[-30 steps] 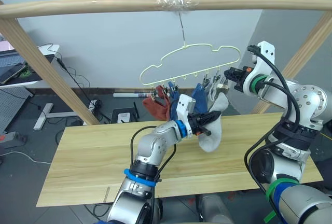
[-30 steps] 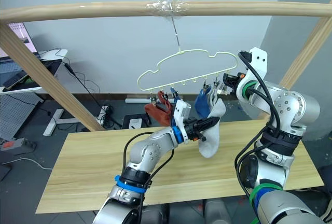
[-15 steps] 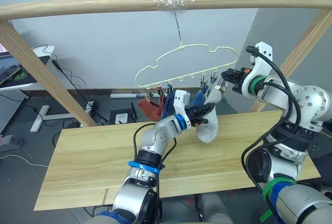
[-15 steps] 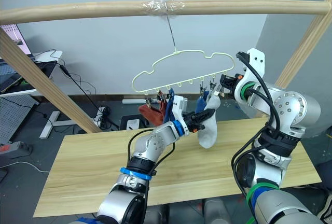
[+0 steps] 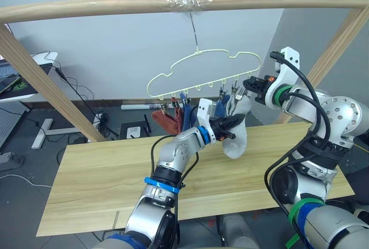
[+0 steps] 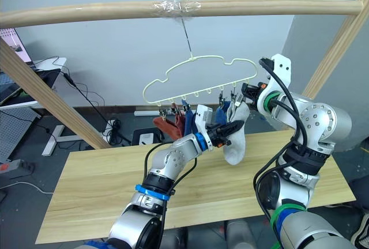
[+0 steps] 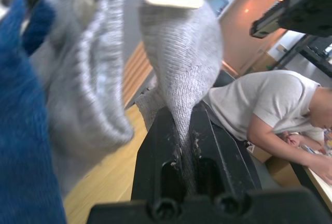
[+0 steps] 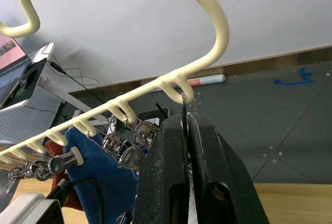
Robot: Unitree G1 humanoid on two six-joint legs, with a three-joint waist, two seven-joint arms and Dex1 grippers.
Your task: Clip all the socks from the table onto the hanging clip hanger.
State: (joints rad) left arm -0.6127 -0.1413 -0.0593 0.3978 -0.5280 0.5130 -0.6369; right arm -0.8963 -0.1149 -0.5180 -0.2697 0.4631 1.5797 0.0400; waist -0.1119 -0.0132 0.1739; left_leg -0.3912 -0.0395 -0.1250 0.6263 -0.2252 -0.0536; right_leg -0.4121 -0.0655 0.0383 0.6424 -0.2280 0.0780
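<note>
Left gripper (image 5: pixel 229 127) jaws clamp the light grey sock (image 5: pixel 237 140) under the clip hanger (image 5: pixel 202 73); right gripper (image 5: pixel 249 84) jaws pinch the end clip (image 8: pixel 184 111).

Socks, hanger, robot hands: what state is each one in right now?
Hanger: hanging from the pole by its hook.
Red socks: clipped on, dangling.
Blue socks: clipped on, dangling.
Grey sock: hanging at the end clip, pinched by the left gripper.
Right gripper: shut on the end clip.
Table: no socks on it.
</note>
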